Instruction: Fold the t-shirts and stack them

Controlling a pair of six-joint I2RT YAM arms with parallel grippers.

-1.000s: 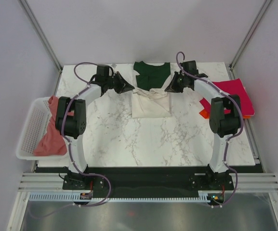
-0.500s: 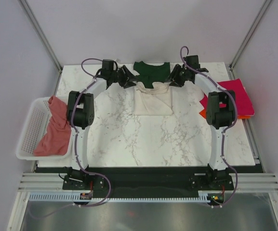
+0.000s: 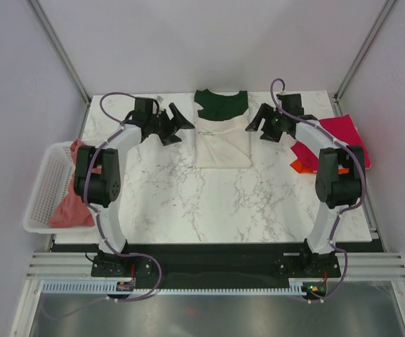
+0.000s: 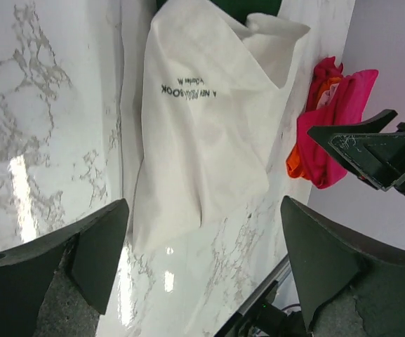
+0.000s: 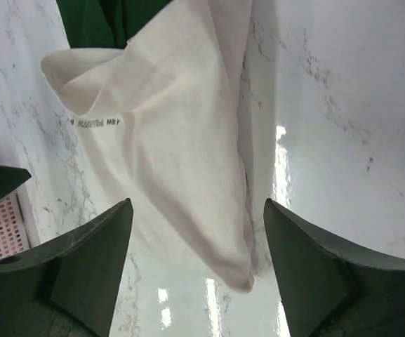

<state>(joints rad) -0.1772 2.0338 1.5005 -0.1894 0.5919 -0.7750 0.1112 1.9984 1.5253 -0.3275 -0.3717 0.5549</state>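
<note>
Fingers (image 4: 93,249) spread wide (both pairs); basket (image 3: 44,186) holds salmon-pink t-shirt (image 3: 67,210).

My left arm (image 3: 95,175) hid part of the salmon-pink tee (image 3: 65,210); only an edge of the orange tee (image 3: 297,166) showed under the magenta tee (image 3: 342,137).

A folded t-shirt (image 3: 222,139) lies at the middle of the table's (image 3: 209,203) far edge, between the left gripper (image 3: 180,131) and the right gripper (image 3: 256,129). A pile of t-shirts (image 3: 339,137) lies at the right edge. A basket (image 3: 42,193) stands beside the left edge, with a loose t-shirt (image 3: 72,208) in it.
</note>
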